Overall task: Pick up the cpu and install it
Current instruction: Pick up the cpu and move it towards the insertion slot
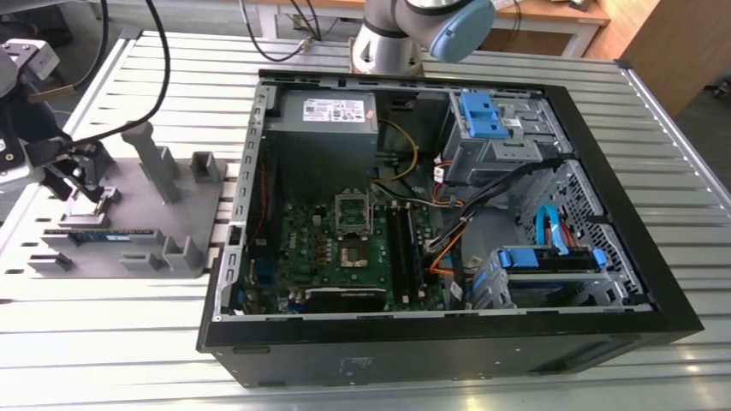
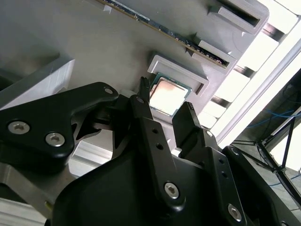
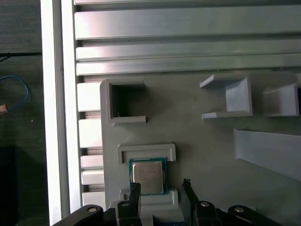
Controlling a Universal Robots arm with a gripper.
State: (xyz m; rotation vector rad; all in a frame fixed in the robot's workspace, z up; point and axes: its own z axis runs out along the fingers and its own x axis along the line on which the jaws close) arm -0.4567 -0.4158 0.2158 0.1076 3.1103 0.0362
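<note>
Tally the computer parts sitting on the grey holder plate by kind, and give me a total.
cpu: 1
memory stick: 1
Total: 2

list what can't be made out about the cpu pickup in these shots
1. First wrist view: one corner of the cpu lies behind the open fingers; contact cannot be told.
2. Exterior view: the cpu is too small to tell whether the fingers touch it.
3. Second wrist view: the memory stick is cut off by the picture's edge.
</note>
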